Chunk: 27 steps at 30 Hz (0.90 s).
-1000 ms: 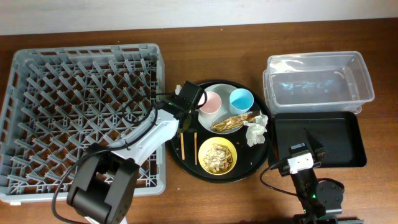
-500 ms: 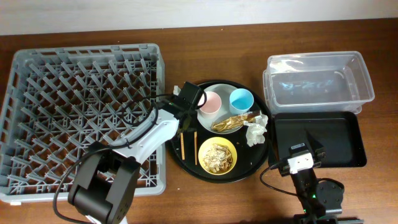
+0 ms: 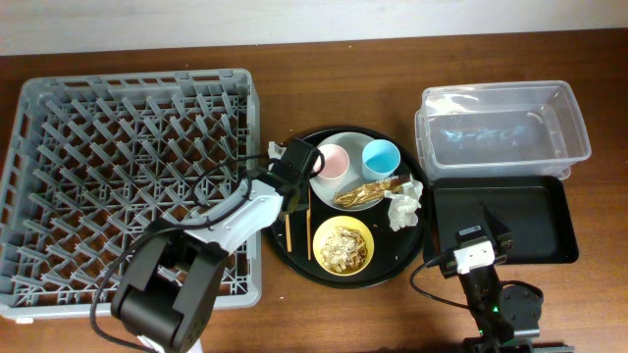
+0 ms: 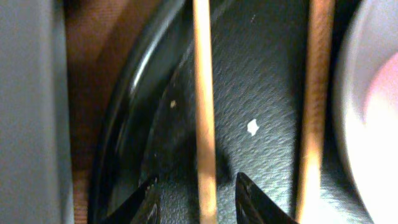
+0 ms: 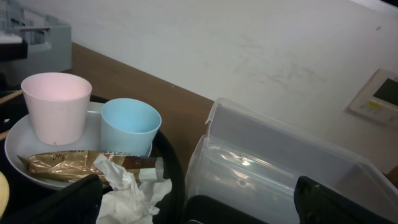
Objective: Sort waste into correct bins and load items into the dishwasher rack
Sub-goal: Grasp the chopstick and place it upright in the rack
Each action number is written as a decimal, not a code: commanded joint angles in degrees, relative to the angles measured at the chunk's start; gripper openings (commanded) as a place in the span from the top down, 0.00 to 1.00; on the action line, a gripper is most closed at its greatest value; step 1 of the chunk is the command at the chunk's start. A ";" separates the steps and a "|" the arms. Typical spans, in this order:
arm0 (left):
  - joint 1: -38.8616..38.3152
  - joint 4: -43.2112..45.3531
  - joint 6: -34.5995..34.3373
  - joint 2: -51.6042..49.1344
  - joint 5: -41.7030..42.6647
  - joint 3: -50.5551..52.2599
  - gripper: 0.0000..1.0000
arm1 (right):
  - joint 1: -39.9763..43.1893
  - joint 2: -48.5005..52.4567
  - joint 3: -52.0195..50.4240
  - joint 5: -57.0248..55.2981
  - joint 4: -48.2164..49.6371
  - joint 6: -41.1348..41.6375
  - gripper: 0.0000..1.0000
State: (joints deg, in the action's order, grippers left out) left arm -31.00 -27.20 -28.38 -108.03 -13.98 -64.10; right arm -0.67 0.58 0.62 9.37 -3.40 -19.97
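Two chopsticks [image 3: 310, 230] are lying parallel, pointing front-to-back. One is being straddled by the left gripper's [image 4: 198, 199] parted jaws. The right gripper [image 5: 205, 196] is being held spread wide.

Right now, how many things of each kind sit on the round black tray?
Cups: 2, pink cup and blue cup
Plate: 1
Yellow bowl: 1
Chopsticks: 2
Napkin: 1
Wrapper: 1
Food scraps, one heap in the bowl: 1
Total on the round black tray: 9
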 commanded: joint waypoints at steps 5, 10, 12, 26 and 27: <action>0.37 1.46 -0.94 -0.96 -0.39 1.27 0.82 | 0.37 -0.26 -0.31 0.52 -0.26 -0.17 0.01; 0.39 -1.29 -0.90 7.02 -0.42 -1.66 0.99 | 0.37 -0.26 -0.31 0.55 -0.26 -0.17 0.01; 0.42 -4.44 0.98 15.06 -0.42 -2.60 0.99 | 0.37 -0.26 -0.31 0.55 -0.26 -0.17 0.01; 16.28 -12.09 15.30 15.52 8.59 -2.60 0.99 | 0.37 -0.26 -0.31 0.52 -0.26 -0.17 0.01; 16.28 -11.89 15.96 15.45 8.63 -2.60 1.00 | 0.37 -0.26 -0.31 0.52 -0.26 -0.17 0.01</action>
State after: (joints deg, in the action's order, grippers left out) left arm -14.92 -39.46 -14.26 -92.29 -6.15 -66.39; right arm -0.67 0.58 0.62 9.37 -3.40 -20.01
